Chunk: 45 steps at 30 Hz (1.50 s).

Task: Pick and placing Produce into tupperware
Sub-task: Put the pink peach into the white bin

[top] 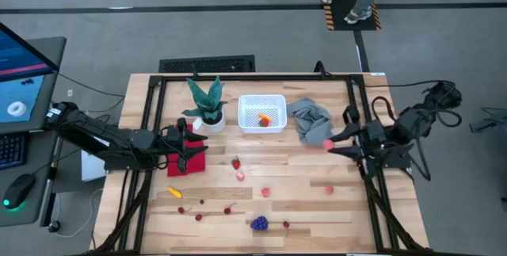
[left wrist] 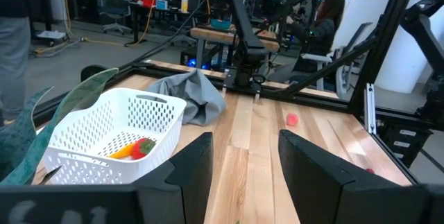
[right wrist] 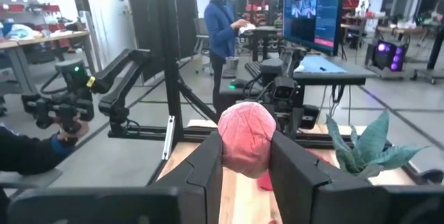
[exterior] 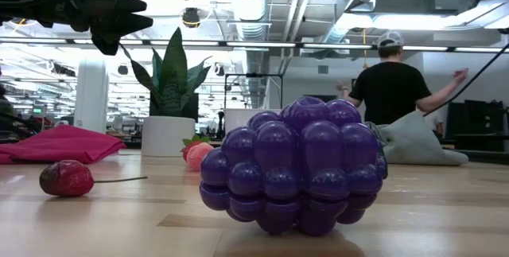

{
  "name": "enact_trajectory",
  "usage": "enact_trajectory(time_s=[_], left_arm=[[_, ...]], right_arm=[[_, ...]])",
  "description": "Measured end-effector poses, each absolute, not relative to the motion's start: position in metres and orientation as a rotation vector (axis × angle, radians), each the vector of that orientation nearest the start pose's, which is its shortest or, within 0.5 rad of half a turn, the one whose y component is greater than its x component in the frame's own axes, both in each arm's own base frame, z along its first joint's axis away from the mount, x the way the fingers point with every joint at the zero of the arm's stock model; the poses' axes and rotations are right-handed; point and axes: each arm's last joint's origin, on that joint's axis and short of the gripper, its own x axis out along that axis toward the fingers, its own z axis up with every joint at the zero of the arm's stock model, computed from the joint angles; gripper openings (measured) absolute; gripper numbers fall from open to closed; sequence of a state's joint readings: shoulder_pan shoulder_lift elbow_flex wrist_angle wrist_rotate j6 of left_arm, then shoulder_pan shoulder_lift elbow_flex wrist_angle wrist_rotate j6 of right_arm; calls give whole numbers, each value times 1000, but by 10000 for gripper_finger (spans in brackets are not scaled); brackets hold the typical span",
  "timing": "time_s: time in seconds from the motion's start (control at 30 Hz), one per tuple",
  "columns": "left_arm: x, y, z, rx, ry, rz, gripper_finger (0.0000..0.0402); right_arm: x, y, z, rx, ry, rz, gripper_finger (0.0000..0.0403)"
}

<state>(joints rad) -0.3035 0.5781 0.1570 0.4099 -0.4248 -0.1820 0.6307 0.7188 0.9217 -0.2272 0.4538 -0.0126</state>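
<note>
My right gripper [right wrist: 246, 161] had its fingers [right wrist: 205, 165] clamped on a pink ball [right wrist: 246, 139], a round piece with a ribbed, fabric-like skin, lifted off the table [top: 301, 200] near the right edge, just past the grey cloth [top: 309, 119]. My left gripper [left wrist: 244, 165] waited over the red cloth [top: 188, 161] on the left side, its fingers [left wrist: 195, 165] partly apart with nothing between them, looking across at the tupperware [left wrist: 114, 137]. I judged this as the carry step: the ball was up and needed moving over the grey cloth to the tupperware [top: 262, 113], which sat at the far middle of the table beside the potted plant [top: 207, 101]. The next move called for clearing the cloth, centring above the open bin, then releasing. The bin was a white perforated basket and held a red piece and a yellow-orange piece [left wrist: 132, 148] on its bottom. Much produce lay loose on the near half of the table: a strawberry [top: 235, 162], pink pieces [top: 266, 192], a yellow piece [top: 173, 192], several small dark cherries [top: 198, 216], and the purple grape bunch [top: 259, 223] at the near edge, a knobbly cluster of glossy purple beads. A person stood in the room behind the table.
</note>
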Motion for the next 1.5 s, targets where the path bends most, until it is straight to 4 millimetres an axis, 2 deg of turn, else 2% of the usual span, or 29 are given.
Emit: enact_trajectory(time_s=[0.3,0.5,0.6,0.73,0.87,1.37,1.5], left_arm=[[138,-31,202,-179,-3,122,155],[138,-31,202,-179,-4,122,155],[138,-31,202,-180,-7,122,155],[138,-31,202,-180,-8,122,155],[138,-31,202,-170,-7,125,155],[138,-31,204,-175,-29,124,155],[138,-31,204,-162,-30,125,155]], right_arm=[[93,51,389,-43,-55,170,124],[67,31,389,23,-114,119,124],[62,24,377,9,-97,42,125],[51,17,363,39,-145,62,125],[48,15,338,70,-144,67,125],[62,25,254,88,-202,64,125],[67,27,243,67,-234,45,125]])
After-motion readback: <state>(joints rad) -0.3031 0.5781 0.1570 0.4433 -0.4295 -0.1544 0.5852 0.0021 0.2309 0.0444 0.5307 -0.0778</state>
